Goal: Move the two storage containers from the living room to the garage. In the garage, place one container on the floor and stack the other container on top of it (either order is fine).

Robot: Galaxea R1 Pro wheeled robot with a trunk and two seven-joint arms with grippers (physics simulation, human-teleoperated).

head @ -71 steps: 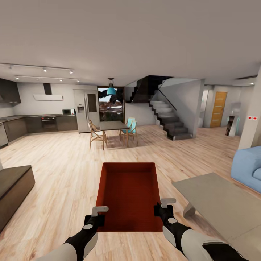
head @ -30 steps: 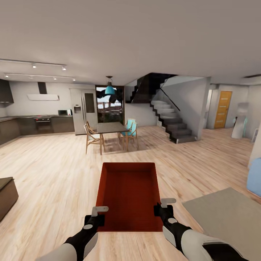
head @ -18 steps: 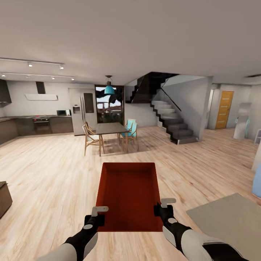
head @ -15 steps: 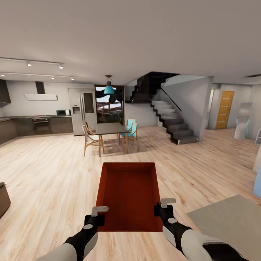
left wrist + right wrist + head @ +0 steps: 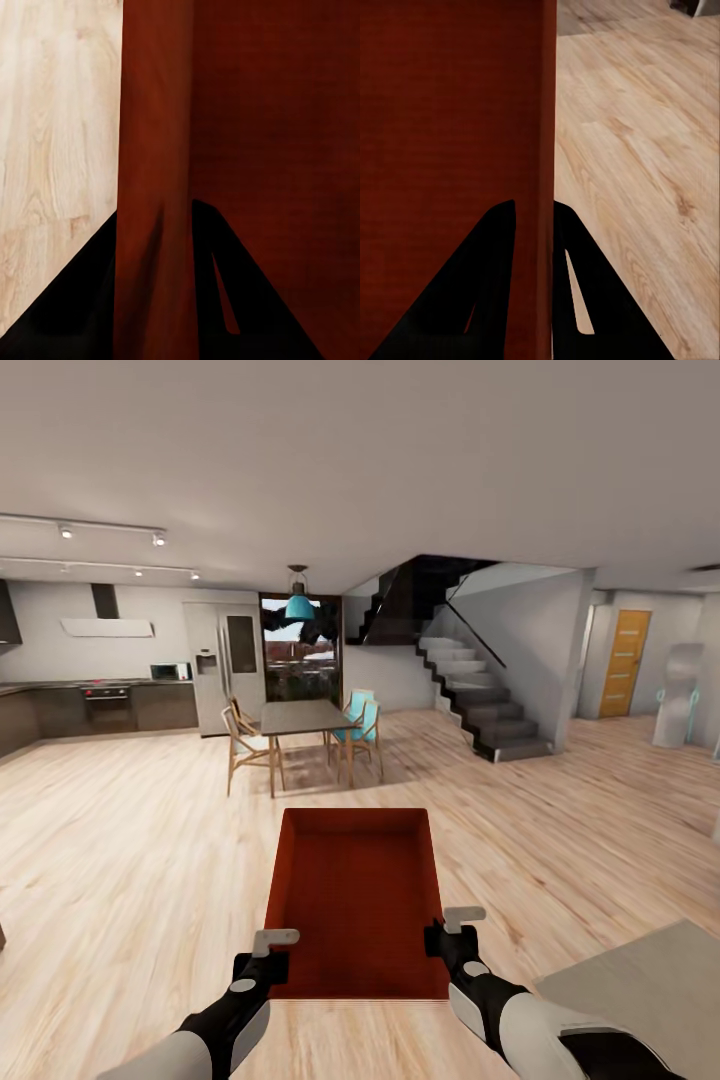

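Container: red box [image 5: 355, 900] held above wood floor [image 5: 130, 840], short of the dining table [image 5: 303, 716].
Left end effector [image 5: 262, 957]: pinching the box's left wall [image 5: 154, 187].
Right end effector [image 5: 447, 938]: pinching its right wall [image 5: 547, 150].

My head camera sits high, looking forward and slightly down across the light wood-plank floor [image 5: 120, 840] toward a distant dining table [image 5: 303, 715] and staircase [image 5: 480, 705]. Each wrist camera looks along its fingers at very close range, one wall of the red-orange open-top rectangular container [image 5: 355, 900] [image 5: 154, 150] [image 5: 544, 112] and that floor [image 5: 52, 135] [image 5: 637, 165] shared by all three views.
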